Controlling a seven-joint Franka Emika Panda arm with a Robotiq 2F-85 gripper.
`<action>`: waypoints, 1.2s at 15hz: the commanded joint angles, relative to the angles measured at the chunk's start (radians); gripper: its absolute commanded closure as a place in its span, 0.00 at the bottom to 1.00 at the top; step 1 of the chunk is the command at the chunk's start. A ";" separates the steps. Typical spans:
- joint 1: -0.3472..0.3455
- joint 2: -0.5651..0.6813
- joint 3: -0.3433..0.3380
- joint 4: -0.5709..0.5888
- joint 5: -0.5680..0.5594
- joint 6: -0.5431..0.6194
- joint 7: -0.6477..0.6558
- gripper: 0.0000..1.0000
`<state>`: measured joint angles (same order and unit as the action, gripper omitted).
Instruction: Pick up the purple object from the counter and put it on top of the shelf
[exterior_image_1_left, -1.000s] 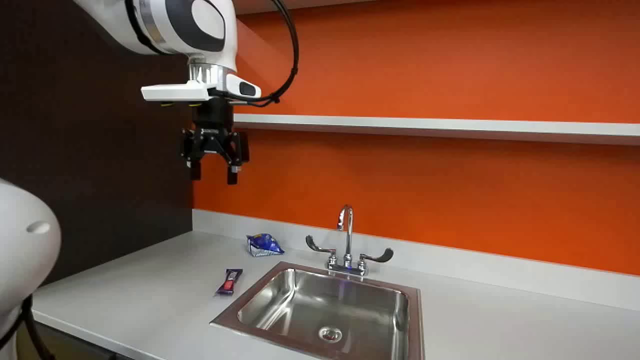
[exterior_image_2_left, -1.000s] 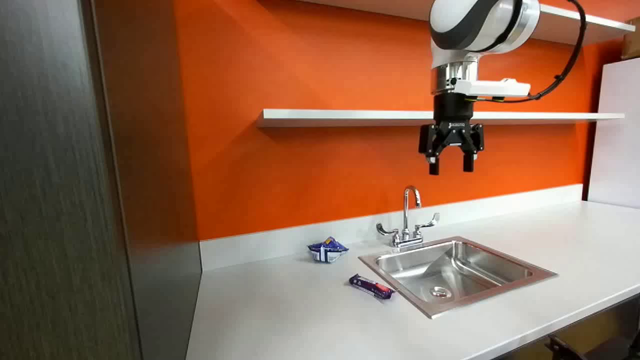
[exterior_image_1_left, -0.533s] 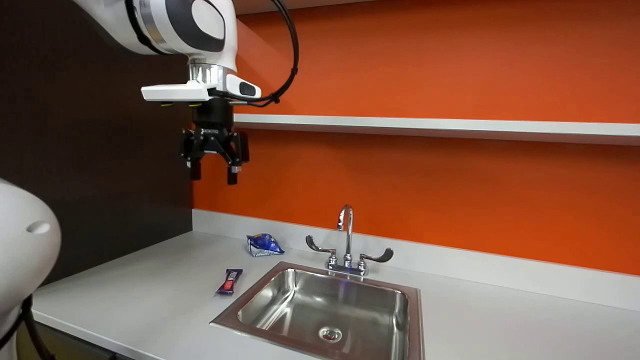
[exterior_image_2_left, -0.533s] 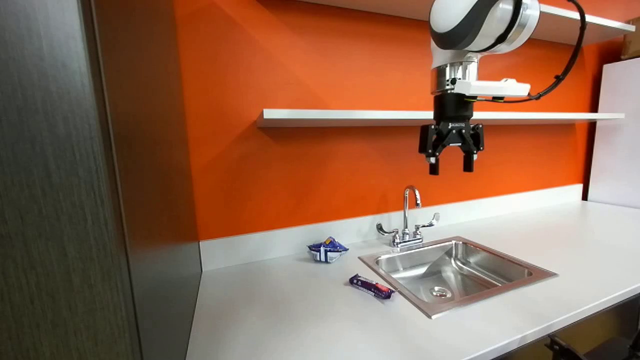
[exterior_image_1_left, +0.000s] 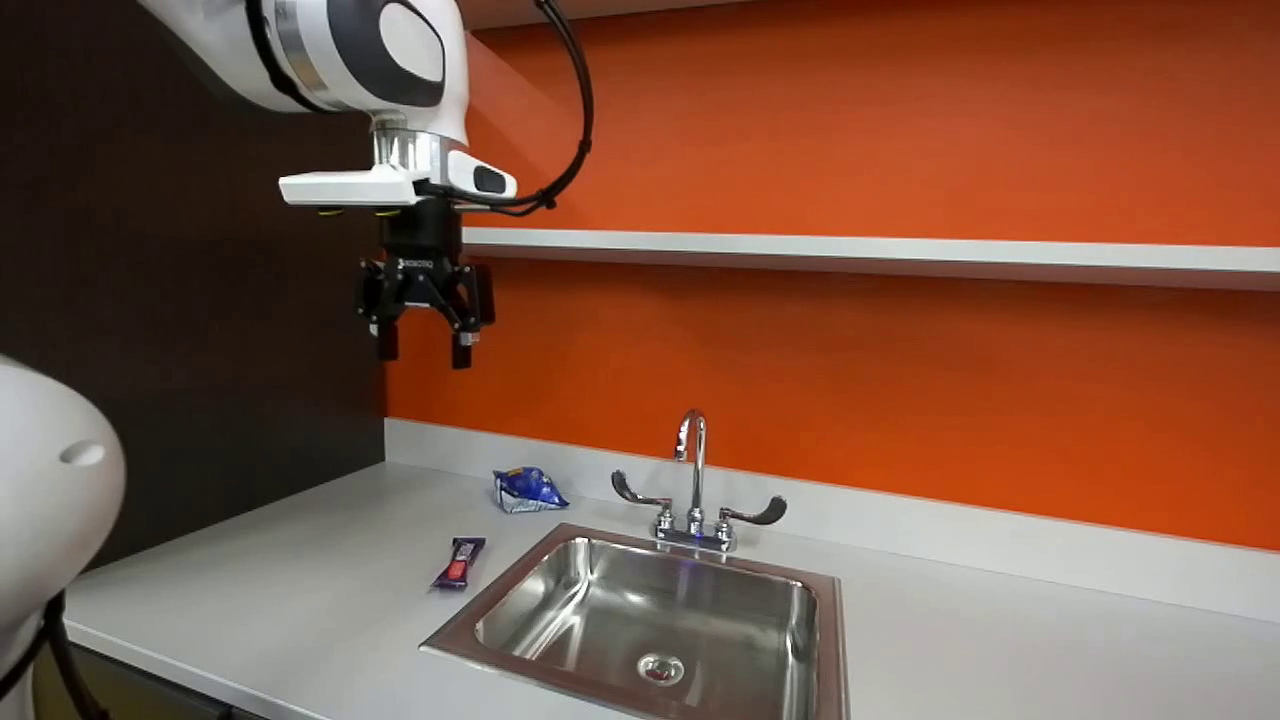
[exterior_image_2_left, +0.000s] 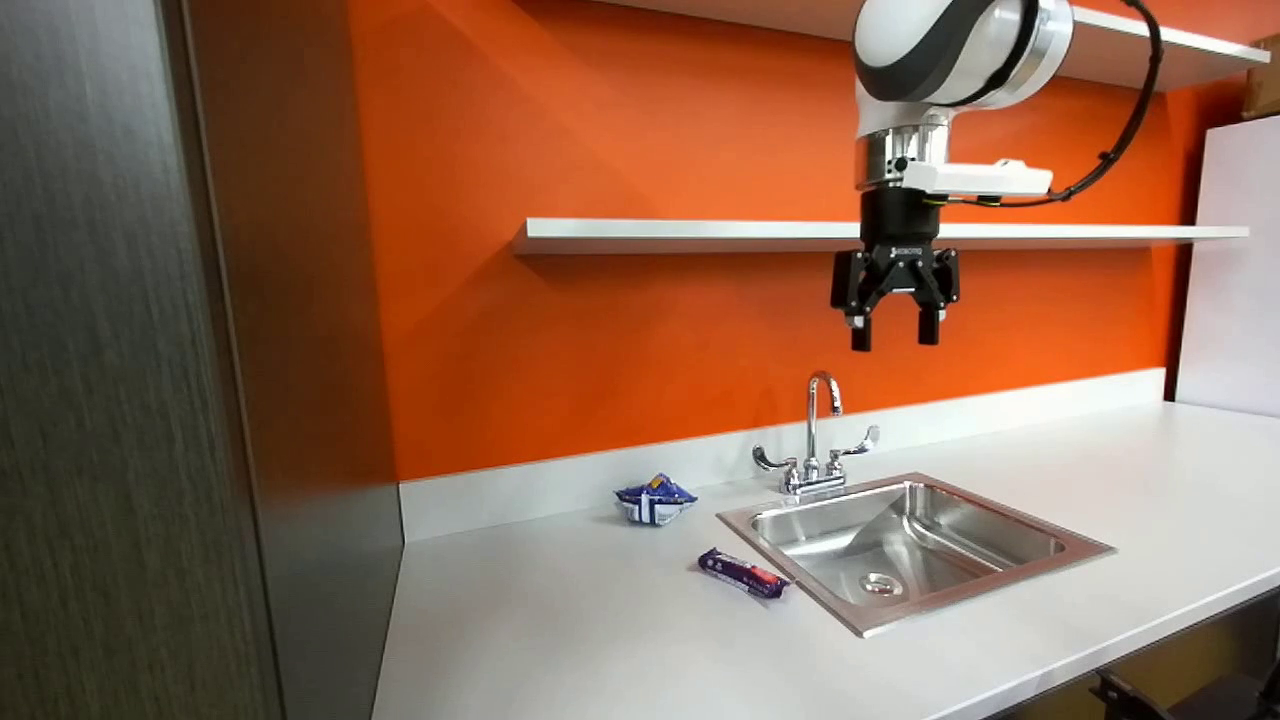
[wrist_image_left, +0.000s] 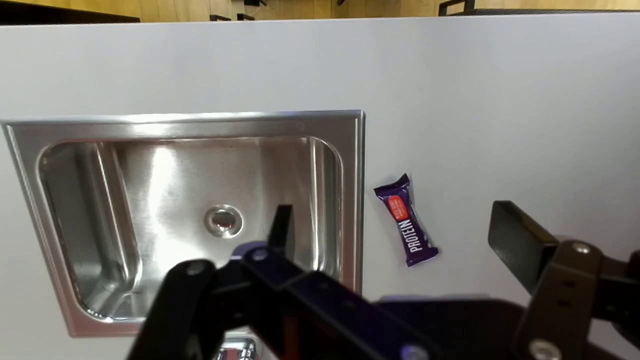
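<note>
Nearest, the hand (exterior_image_2_left: 895, 338) hangs well above the desk (exterior_image_2_left: 560, 630), its fingers (wrist_image_left: 515, 240) spread and nothing held between them. The change is slight: in both exterior views the hand now stands a little farther left than half a second ago, at nearly the same height, whereas the preceding half second shows no visible displacement. This is best read as the first travel toward a grasp; pick-up and placing both remain to be done.

Below the hand, the wrapped bar (wrist_image_left: 406, 220), purple, lettered PROTEIN and taken to be the task's object, lies flat on the desk, its position unaltered. In the wrist view it appears between the fingers, its long axis somewhat aslant; a small turn of the hand would probably square the grip. The wrapper looks slick, so a hold at mid-length, clear of the crimped ends, should be safer.

Just beside the bar, though apart from it, the sink (wrist_image_left: 352, 200) presents its rim. One finger overlaps the basin in the wrist view; without further sideways correction, a descent might bring that finger against the rim.

Farther back, a blue packet (exterior_image_1_left: 530, 490) and the faucet (exterior_image_1_left: 695, 518) keep their places.

Farthest, a shelf (exterior_image_2_left: 690, 230), probably the goal, runs along the orange wall (exterior_image_1_left: 900, 370); its top surface cannot be seen, and the eventual lift must clear its front edge.
</note>
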<state>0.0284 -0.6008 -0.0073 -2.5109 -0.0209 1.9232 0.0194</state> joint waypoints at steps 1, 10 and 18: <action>0.034 0.046 0.030 0.012 0.009 0.051 -0.042 0.00; 0.099 0.302 0.067 0.066 0.008 0.240 -0.068 0.00; 0.080 0.613 0.066 0.207 -0.011 0.378 -0.087 0.00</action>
<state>0.1289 -0.1040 0.0525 -2.3895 -0.0235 2.2747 -0.0282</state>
